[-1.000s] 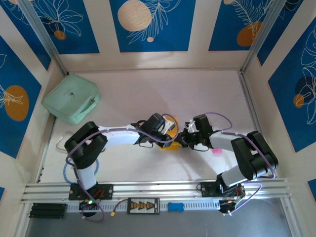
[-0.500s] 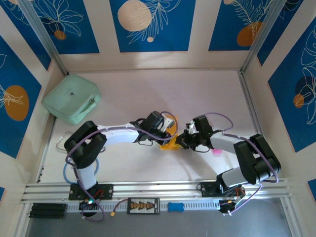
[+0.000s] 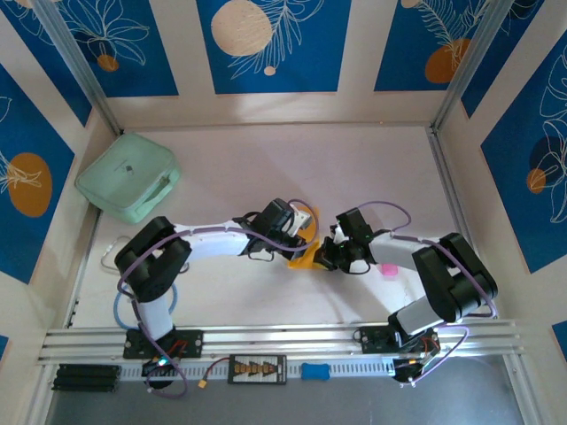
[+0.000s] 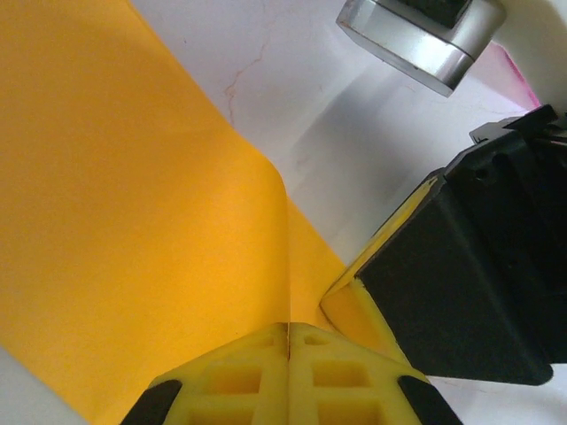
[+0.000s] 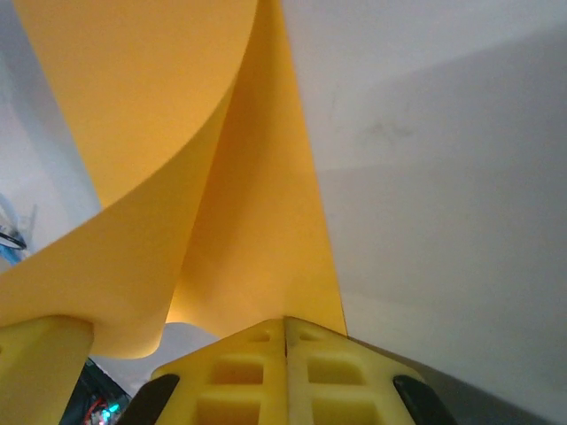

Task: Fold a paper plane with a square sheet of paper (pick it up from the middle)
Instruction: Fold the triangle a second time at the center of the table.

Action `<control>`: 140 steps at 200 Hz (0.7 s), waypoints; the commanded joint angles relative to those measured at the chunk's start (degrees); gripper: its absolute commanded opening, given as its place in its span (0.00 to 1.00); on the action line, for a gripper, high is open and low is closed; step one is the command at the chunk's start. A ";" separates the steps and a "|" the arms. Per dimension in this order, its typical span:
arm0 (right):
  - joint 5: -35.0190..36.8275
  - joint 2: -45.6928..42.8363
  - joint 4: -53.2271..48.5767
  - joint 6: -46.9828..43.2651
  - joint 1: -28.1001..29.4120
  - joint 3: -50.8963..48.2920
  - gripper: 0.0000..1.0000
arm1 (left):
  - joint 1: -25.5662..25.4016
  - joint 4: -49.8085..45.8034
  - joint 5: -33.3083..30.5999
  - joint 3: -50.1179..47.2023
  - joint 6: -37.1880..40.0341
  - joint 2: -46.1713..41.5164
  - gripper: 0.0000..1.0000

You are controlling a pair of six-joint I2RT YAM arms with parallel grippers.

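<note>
The paper (image 4: 133, 221) runs off both wrist views' edges.

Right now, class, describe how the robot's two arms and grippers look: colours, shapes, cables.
The left arm and right arm have white links, bulky black joint housings and looping purple cables. The left gripper and right gripper have yellow fingers moulded with square pockets, on black bodies.

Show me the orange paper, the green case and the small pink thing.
square sheet of paper (image 4: 133, 221), left wrist view, its flat face.
mint-green case (image 3: 128, 180), top view, its lid.
pink object (image 3: 387, 271), top view, its middle.
</note>
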 commanded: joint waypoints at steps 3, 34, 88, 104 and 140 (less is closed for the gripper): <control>2.57 0.51 -5.66 -3.77 -1.54 0.83 0.06 | 0.50 0.22 2.51 0.59 -1.77 0.94 0.00; -0.87 1.07 -5.99 -7.16 -3.94 2.31 0.06 | 0.53 2.33 3.08 0.45 -4.82 1.65 0.01; -4.56 0.47 -5.35 -7.30 -4.84 4.51 0.07 | 0.41 4.04 3.44 0.71 -7.10 2.75 0.05; -4.94 -0.32 -4.06 -6.21 -4.62 4.02 0.07 | 0.41 3.76 3.19 0.75 -6.99 2.59 0.05; -6.60 0.48 0.89 -3.12 -3.65 2.35 0.07 | 0.37 3.42 3.01 0.83 -6.64 2.57 0.05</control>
